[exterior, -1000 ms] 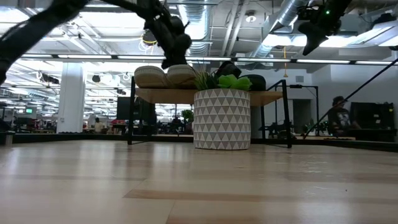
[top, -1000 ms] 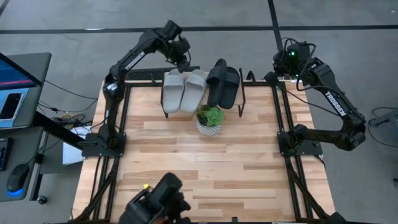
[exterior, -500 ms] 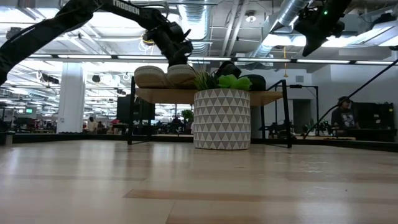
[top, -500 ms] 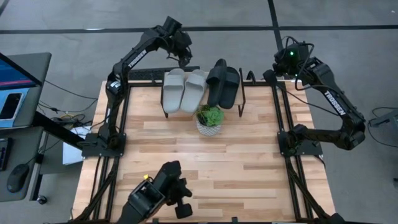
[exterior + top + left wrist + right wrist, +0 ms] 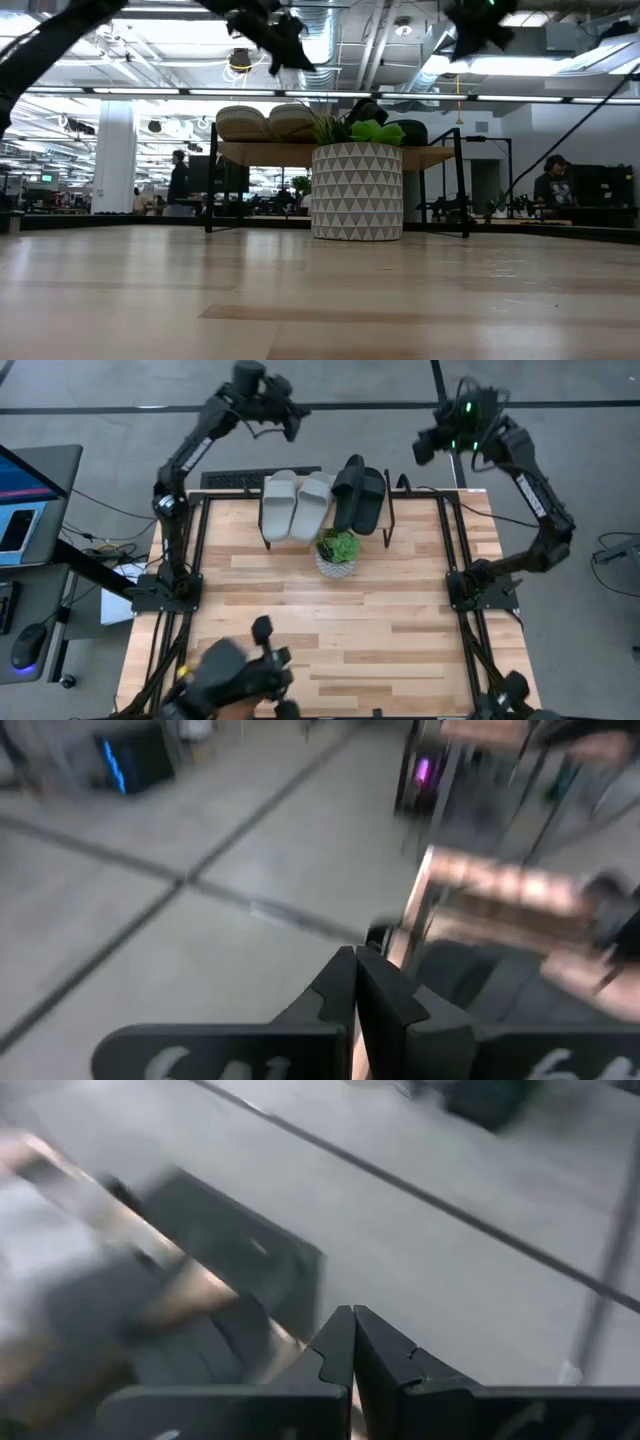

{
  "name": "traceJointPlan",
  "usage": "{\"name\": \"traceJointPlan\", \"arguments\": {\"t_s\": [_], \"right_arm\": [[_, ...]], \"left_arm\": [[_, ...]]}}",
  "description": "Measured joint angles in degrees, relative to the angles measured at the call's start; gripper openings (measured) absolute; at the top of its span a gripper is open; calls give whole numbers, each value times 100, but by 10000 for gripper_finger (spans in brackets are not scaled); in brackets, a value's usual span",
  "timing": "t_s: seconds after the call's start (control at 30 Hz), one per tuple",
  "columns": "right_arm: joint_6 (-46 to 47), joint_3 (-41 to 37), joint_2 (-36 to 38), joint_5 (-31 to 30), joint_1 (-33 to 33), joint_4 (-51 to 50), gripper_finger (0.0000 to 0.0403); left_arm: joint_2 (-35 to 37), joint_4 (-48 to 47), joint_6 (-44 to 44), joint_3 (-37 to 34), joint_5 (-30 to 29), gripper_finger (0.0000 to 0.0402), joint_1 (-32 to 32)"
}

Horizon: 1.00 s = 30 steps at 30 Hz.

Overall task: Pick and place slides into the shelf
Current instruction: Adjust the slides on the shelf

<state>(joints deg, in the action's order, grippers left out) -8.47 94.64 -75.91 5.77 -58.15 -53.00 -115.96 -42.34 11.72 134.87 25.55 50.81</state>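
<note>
All four slides are up on the shelf (image 5: pixel 395 500) at the far edge of the table (image 5: pixel 330 610). From above, the two light grey slides (image 5: pixel 295 505) lie side by side on the left part of the rack, and the two black slides (image 5: pixel 360 495) sit right next to them, angled a bit and overlapping each other. In the low view you can see the grey pair (image 5: pixel 255 123) resting on the wooden plank, with the black ones (image 5: pixel 385 115) mostly hidden behind the plant.

About that plant: a little green one in a white pot with a triangle pattern (image 5: pixel 337 553) stands on the table just in front of the shelf, roughly between the grey and the black pairs. It isn't touching any of them as far as I can tell.

Neither arm is holding anything. The left tool (image 5: pixel 290 420) is up in the air beyond the far edge of the table, above and behind the grey slides, fingers clenched together with nothing between them; its wrist view (image 5: pixel 355 982) shows the two fingers pressed tight. The right tool (image 5: pixel 425 448) is also raised, off past the table's far right corner, clamped closed and empty too, same story in its own wrist view (image 5: pixel 353 1342). In the low view both hang high above the shelf.

A person (image 5: pixel 178 180) stands way back in the room.
</note>
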Motion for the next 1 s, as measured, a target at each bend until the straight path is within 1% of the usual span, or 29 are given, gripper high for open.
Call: {"name": "traceJointPlan", "arguments": {"t_s": [0.1,0.23,0.27,0.3,0.37,0.4,0.43,0.53,0.63,0.73,0.77,0.9,0.93,1.0], "right_arm": [[7,1514,-770,635,0,-518,0],[-95,3786,-2049,977,0,-1623,0],[-182,4079,-2341,1074,0,-1768,0],[-223,3935,-2341,1278,18,-1547,0],[-263,3435,-2369,2077,-11,-1129,0],[-298,3380,-2427,2349,-6,-1082,0],[-318,3371,-2506,2492,7,-1168,0],[-453,3480,-2773,2291,111,-1300,0],[-531,3657,-2999,2199,333,-1234,0],[-560,3876,-3161,2180,672,-1174,0],[-587,3917,-3219,2010,810,-1166,0],[-698,3998,-3452,781,1347,-1108,0],[-665,4028,-3491,638,1449,-1052,0],[-539,4025,-3511,553,1578,-894,0]], "left_arm": [[446,248,-288,0,128,0,-38],[965,168,-432,1,171,0,-106],[1069,61,-427,0,167,0,-130],[1156,-50,-419,0,167,0,-152],[1309,-264,-385,-1,169,0,-202],[1382,-384,-327,-4,171,0,-215],[1450,-526,-265,-7,169,0,-221],[1621,-841,-206,-51,117,0,-247],[1946,-878,-177,-547,1,0,-217],[2478,-690,-167,-1473,-232,0,-153],[2692,-505,-231,-1880,-241,0,-113],[3678,695,-758,-3711,-412,0,53],[3955,1062,-914,-4170,-521,0,112],[4506,1690,-1237,-5039,-751,0,247]]}}
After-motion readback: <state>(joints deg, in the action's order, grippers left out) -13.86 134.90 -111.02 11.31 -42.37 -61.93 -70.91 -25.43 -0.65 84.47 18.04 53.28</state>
